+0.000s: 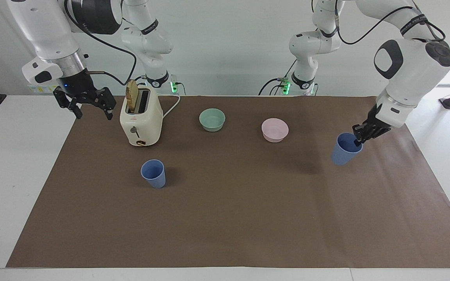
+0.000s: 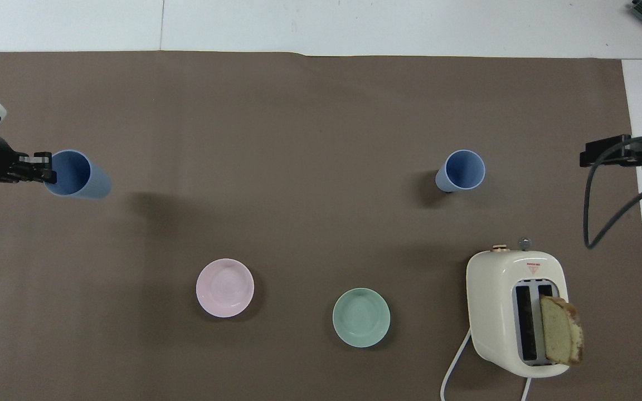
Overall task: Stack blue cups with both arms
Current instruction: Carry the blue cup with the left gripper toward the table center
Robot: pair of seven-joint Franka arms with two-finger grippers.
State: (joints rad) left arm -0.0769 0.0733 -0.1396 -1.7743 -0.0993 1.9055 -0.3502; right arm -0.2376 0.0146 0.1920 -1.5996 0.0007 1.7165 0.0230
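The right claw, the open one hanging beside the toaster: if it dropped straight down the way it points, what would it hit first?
Probably the brown mat near its edge; the right claw looks clear of the toaster, though depth is uncertain.
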